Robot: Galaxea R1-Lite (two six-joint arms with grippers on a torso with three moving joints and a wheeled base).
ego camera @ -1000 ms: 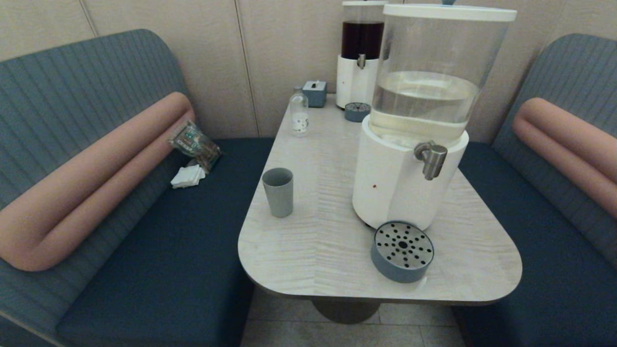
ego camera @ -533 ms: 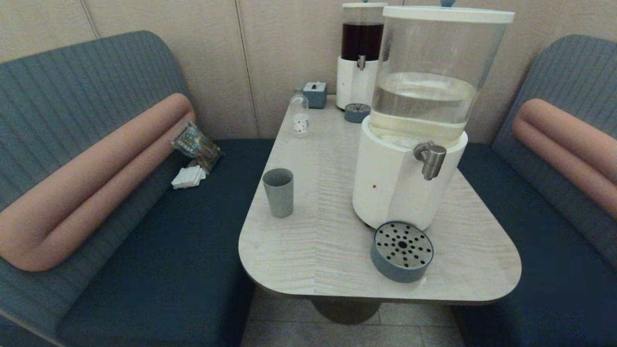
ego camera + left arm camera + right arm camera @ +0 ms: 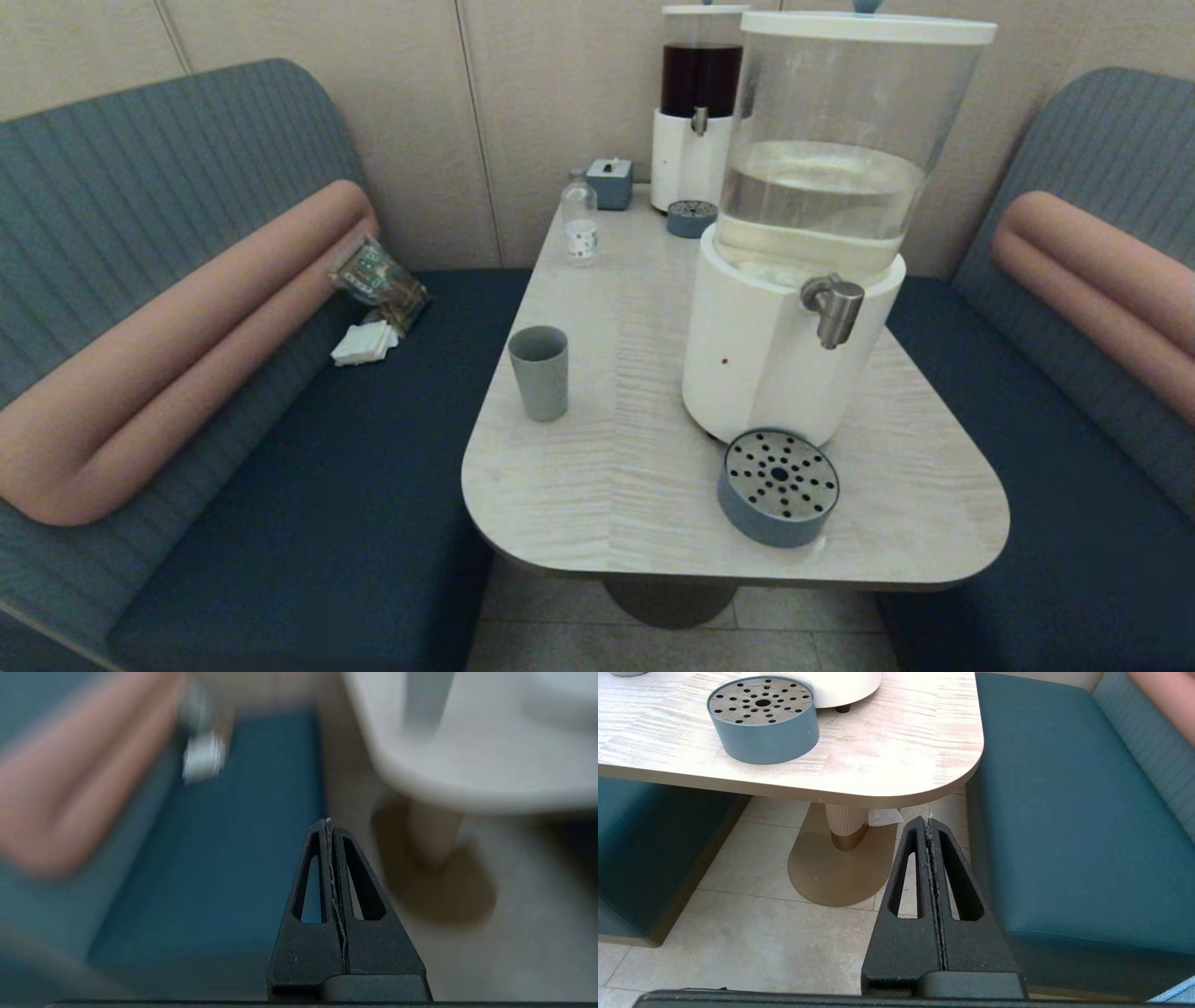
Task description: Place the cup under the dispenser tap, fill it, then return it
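The grey-blue cup [image 3: 539,371] stands upright near the table's left edge, empty-handed space all round it. The large white-based dispenser [image 3: 794,271] with pale liquid stands right of it, its steel tap [image 3: 836,310] sticking out over the round blue drip tray [image 3: 779,485]. Neither arm shows in the head view. My left gripper [image 3: 328,822] hangs shut and empty below table height, over the left bench. My right gripper [image 3: 928,820] is also shut and empty, low over the floor beside the right bench, below the table's near corner.
A dark-liquid dispenser [image 3: 695,103], its small drip tray [image 3: 692,217], a clear bottle [image 3: 580,219] and a small blue box [image 3: 611,180] stand at the table's far end. A snack bag [image 3: 378,280] and napkins [image 3: 365,342] lie on the left bench. The table pedestal [image 3: 845,828] rises from the tiled floor.
The head view has shifted very slightly; the cup, dispensers and tray stay where they were. No arm has come into the head view.
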